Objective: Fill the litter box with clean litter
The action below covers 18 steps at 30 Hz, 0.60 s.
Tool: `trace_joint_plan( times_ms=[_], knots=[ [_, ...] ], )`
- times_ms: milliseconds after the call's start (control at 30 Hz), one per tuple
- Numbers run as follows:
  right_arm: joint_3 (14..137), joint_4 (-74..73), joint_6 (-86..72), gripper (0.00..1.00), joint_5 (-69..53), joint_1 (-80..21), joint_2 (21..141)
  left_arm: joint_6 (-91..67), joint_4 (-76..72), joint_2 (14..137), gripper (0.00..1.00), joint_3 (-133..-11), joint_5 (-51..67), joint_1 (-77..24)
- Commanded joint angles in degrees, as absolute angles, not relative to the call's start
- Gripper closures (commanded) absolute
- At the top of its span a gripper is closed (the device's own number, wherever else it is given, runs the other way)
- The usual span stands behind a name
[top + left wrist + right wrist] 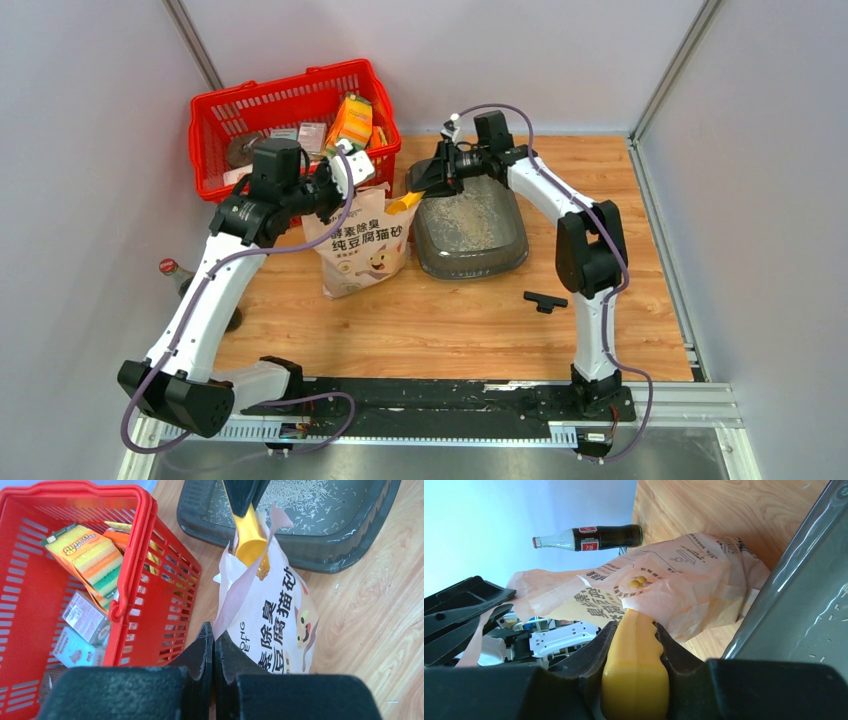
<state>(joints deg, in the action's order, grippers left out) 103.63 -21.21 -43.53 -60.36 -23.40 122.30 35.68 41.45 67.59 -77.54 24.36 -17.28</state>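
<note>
My left hand [214, 630] pinches the torn lip of the bag [280, 622] to hold its mouth open, so my right hand [634, 627], gripping the yellow scoop [248, 540], can dip in. The litter box [470, 274] sits just beside it on the table, thinly covered with clean litter [465, 225].

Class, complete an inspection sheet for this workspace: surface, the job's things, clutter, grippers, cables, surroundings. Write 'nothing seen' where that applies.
Surface: wooden table; a few stray granules beside the tray.
Job's things: shallow dark grey plastic litter box holds a thin layer of pale clean litter; beige paper bag with a cartoon cat stands beside it; yellow plastic scoop, bowl in the bag's open top.
Clutter: red mesh basket of packets; glass cola bottle; small black T-shaped part.
Grippers: left gripper jaws shut on the bag's torn edge; right gripper jaws shut on the scoop handle.
Cables: purple cables along both arms.
Surroundings: pale grey walls, metal frame posts.
</note>
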Motion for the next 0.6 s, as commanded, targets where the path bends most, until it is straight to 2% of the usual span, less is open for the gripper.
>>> trace_joint_plan(
  times_ms=[0, 567],
  knots=[
    [104.2, -21.3, -44.6, 1.0, -60.0, -22.5, 116.5, 41.0, 27.9, 64.9, 1.0, -85.4, 27.9, -17.6],
    [104.4, -21.0, -46.4, 1.0, -62.1, -19.1, 114.8, 41.1, 31.4, 58.9, 1.0, -77.1, 27.2, -17.8]
  ],
)
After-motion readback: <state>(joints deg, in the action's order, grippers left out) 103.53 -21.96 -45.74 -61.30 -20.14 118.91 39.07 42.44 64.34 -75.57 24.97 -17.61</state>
